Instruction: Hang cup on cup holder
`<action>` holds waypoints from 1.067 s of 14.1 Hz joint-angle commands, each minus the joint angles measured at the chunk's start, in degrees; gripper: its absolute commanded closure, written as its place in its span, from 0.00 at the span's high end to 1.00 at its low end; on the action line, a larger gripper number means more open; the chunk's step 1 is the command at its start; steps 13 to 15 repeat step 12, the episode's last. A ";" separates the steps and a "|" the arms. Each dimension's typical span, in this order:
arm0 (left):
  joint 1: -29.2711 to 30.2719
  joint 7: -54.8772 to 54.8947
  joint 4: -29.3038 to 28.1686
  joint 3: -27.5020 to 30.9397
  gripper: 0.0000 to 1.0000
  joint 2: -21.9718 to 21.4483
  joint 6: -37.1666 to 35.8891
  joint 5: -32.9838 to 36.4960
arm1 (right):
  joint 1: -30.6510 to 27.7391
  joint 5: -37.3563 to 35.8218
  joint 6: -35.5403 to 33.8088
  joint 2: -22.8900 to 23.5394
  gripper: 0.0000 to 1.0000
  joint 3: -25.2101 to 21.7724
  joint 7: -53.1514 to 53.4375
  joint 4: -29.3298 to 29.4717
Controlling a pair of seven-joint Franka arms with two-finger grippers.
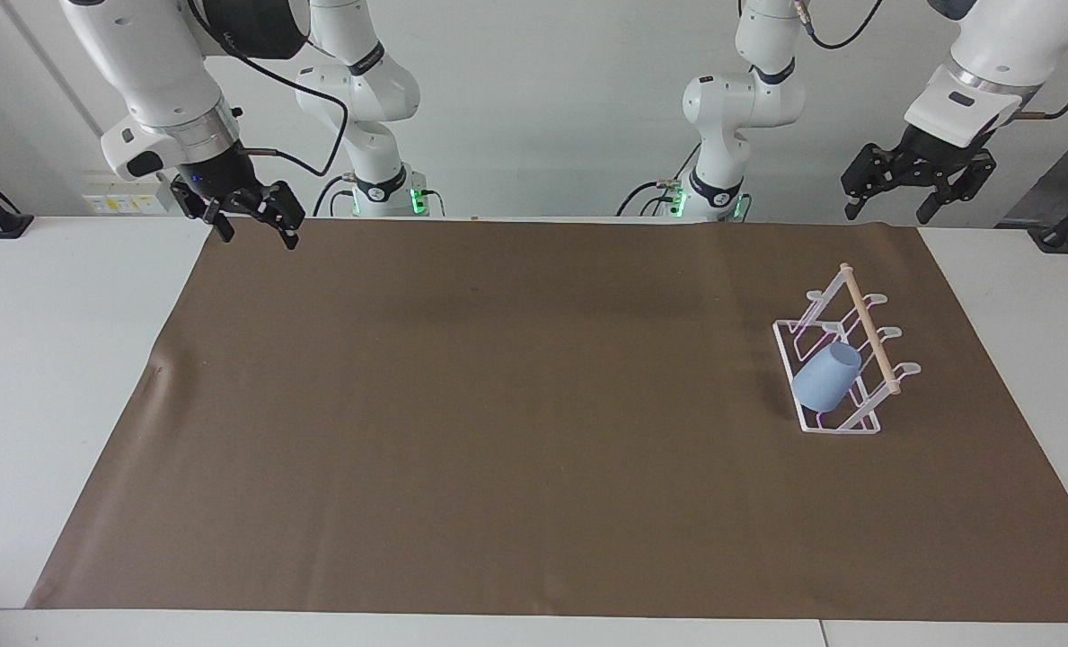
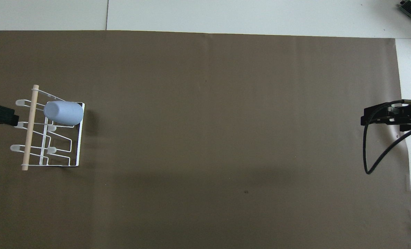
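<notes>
Cup (image 1: 826,378), one only, hangs tilted on the single cup holder (image 1: 868,422). Left end effector (image 1: 889,213) spread empty above it; right end effector (image 1: 258,236) spread, well apart.

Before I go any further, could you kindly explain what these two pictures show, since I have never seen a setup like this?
Two white robot arms work at a table covered by a brown mat. One picture looks across the table at the robots; the other looks down from above them. On the mat stands a white wire cup holder at the left arm's end, with a light blue cup hung on it. The left gripper hangs open in the air near the holder. The right gripper waits open over its own end. Neither holds anything.
</notes>
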 commanded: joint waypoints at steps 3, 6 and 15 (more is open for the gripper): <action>0.23 4.14 2.00 0.03 1.00 0.55 -1.93 -0.88 | -0.31 -0.11 -0.39 -1.33 1.00 0.31 -1.02 -1.27; 0.23 4.14 1.92 -0.06 1.00 0.55 -0.53 -1.14 | -0.31 -0.11 -0.39 -1.33 1.00 0.31 -1.02 -1.27; 0.40 3.96 1.74 0.20 1.00 0.46 -0.70 -2.63 | -0.31 -0.11 -0.39 -1.33 1.00 0.31 -1.02 -1.27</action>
